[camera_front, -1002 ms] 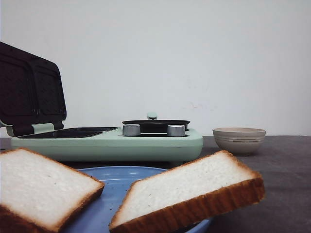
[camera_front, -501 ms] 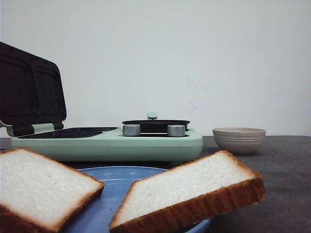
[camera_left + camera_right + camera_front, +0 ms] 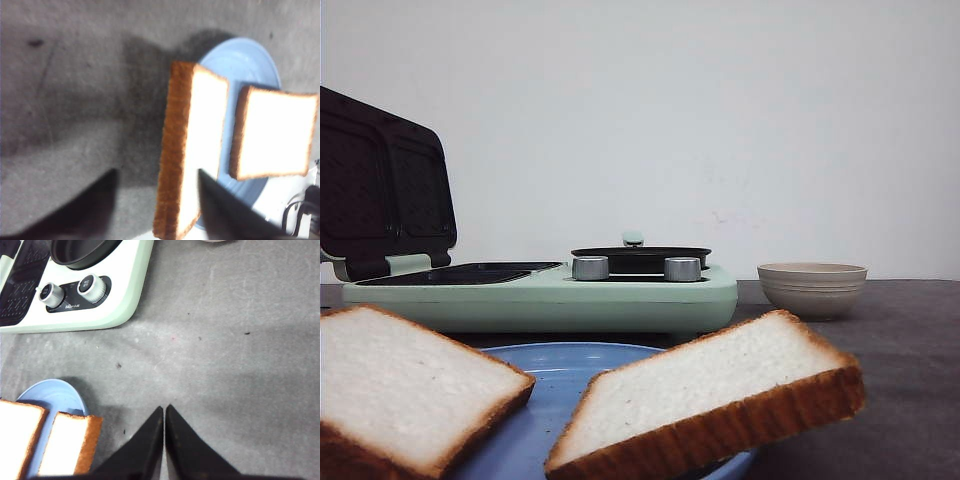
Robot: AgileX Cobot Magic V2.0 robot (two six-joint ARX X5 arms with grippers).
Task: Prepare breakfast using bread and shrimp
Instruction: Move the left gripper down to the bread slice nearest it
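The grey table [image 3: 240, 340] stretched under everything, with the pale green breakfast maker [image 3: 545, 295] standing toward its back left, its dark lid [image 3: 382, 185] tipped up and open. A shallow black pan [image 3: 640, 256] sat on the maker's right half, behind the two silver knobs [image 3: 590, 267]. Nearer to me lay the blue plate [image 3: 560, 365] carrying both slices of bread [image 3: 705, 395]: one rested on the plate's left side, the other leaned across the right rim and hung out over the table. A beige bowl [image 3: 812, 288] stood well apart to the right of the maker; from this low angle I could not tell what it held, and the shrimp did not show in any view. My left gripper [image 3: 155, 200] hung spread wide over the table beside the plate, with the left slice's crust edge showing between its fingers, though I think it gripped nothing. My right gripper [image 3: 164, 412] hovered over bare table just beside the plate, fingertips pressed together and empty.
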